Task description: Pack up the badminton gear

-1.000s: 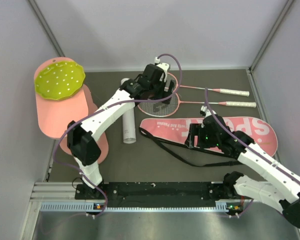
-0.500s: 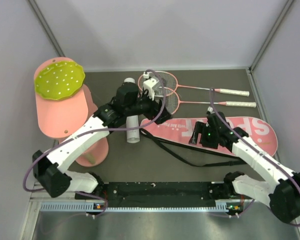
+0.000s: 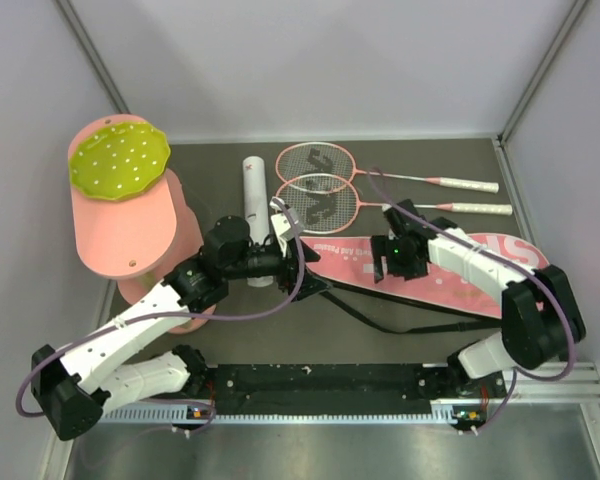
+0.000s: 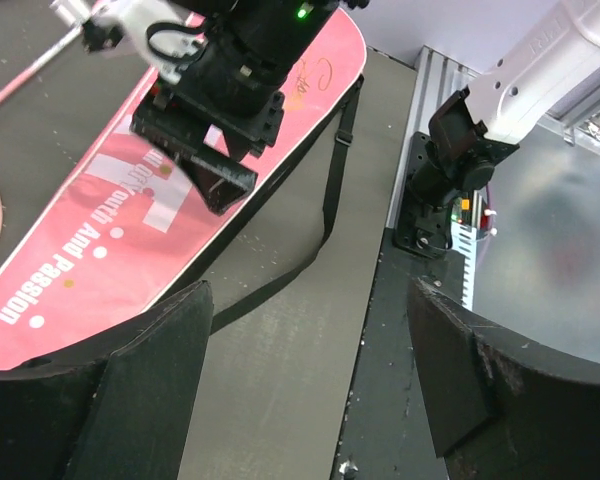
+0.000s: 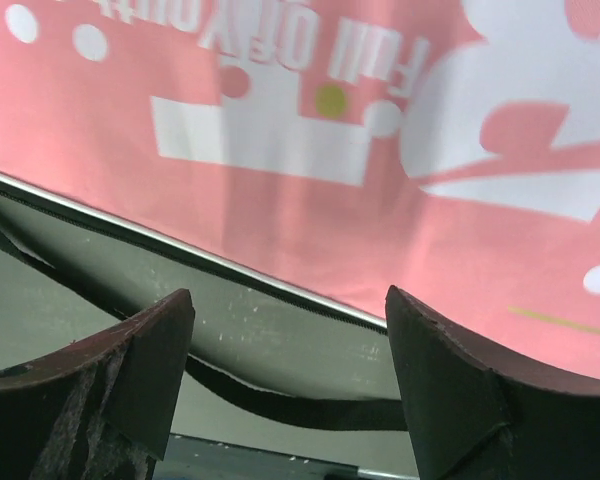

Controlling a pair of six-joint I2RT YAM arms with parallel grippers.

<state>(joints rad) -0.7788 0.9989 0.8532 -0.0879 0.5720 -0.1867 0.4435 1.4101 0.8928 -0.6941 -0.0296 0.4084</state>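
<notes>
— How does our bag look?
— The pink bag (image 3: 355,262) lies flat on the tabletop (image 3: 450,158) with its white lettering up. Its black strap (image 4: 332,195) trails off the near edge. The two rackets (image 3: 320,200) lie just behind it, and the white tube (image 3: 253,190) is to their left.
— And our hands?
— Our right hand (image 5: 290,380) is spread wide over the bag's near edge and grips nothing. We cannot tell whether its tips touch the fabric. Our left hand (image 4: 310,400) is also spread wide and empty, above the tabletop by the bag's left end.
— Against half a second ago?
— Our left arm has pulled back from the racket heads, uncovering the tube. Our right hand hangs over much the same spot.
</notes>
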